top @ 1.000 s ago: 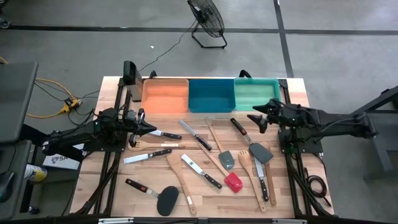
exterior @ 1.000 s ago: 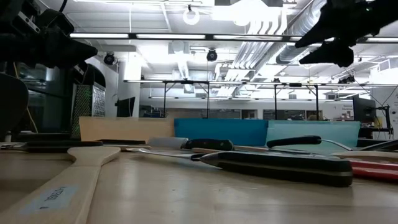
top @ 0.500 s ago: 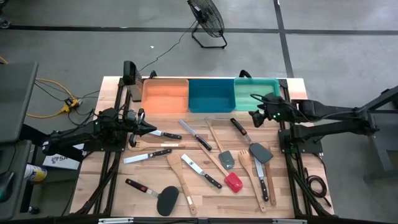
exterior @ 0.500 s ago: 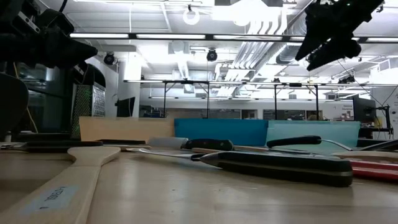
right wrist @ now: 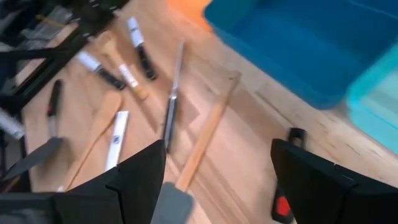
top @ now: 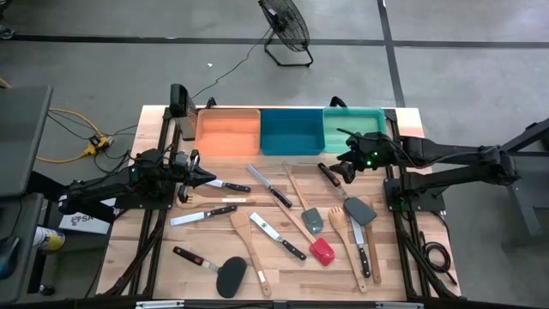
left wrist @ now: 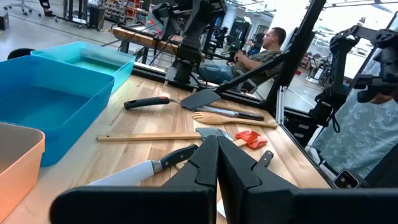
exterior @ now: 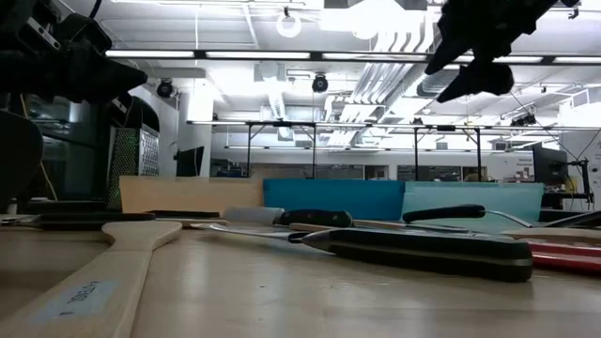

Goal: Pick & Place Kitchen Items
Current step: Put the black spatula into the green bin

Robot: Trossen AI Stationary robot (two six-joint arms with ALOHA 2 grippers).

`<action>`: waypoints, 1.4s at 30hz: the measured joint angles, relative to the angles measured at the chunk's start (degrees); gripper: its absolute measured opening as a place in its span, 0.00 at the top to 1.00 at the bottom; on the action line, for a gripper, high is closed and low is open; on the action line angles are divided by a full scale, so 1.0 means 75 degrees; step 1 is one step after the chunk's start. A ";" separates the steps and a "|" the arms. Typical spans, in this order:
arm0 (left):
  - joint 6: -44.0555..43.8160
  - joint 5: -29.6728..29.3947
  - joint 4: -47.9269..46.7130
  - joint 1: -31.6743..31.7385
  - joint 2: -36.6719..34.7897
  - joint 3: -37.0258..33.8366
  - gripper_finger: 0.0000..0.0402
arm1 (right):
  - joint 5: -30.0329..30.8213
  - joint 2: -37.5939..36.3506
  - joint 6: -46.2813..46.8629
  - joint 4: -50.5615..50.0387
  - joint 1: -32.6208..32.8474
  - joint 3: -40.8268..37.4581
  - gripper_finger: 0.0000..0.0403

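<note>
Scattered flat across the pale plank bench (top: 154,257): about 15 kitchen items (top: 283,215), among them black-handled steel knives, wooden spoons, 1 red-headed turner (top: 322,251). Farther back, 3 rectangular plastic bins (top: 292,130). Left gripper (top: 208,178) pinched closed, empty; right gripper (top: 341,159) spread wide, empty.

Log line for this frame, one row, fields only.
left gripper: shut, waiting above table's left | right gripper: open, empty, above black-handled turner near green bin

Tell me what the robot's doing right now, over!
Right pincer open, above black-handled turner near the green bin. Left pincer shut, empty, waiting at table's left. Nothing blocking. Over.
</note>
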 joint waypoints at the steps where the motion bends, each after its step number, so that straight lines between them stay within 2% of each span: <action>1: 0.0000 0.0000 0.0000 0.0000 0.0000 0.0000 1.00 | 0.0034 0.0057 -0.0014 0.0082 0.0014 0.0000 0.30; 9: 0.0002 0.0000 0.0000 -0.0003 0.0001 0.0000 1.00 | 0.0227 0.0745 0.0630 -0.0457 -0.0005 0.0000 0.30; 24: 0.0050 0.0028 0.0170 0.0000 0.0000 -0.0015 1.00 | 0.0500 0.2177 0.0666 -0.0403 -0.0005 0.0000 0.30; 28: 0.0381 -0.0663 0.0408 0.0000 0.0000 -0.0041 1.00 | 0.0688 0.2275 0.0672 -0.0311 -0.0007 0.0000 0.30; 33: 0.0081 -0.1759 0.0029 0.0000 0.0006 -0.0024 1.00 | 0.0731 0.2277 0.0678 -0.0142 -0.0007 0.0000 0.30; 42: 0.0203 -0.2485 -0.0356 -0.0002 0.0009 0.0009 1.00 | 0.0730 0.2274 0.0912 -0.0116 -0.0005 0.0000 0.30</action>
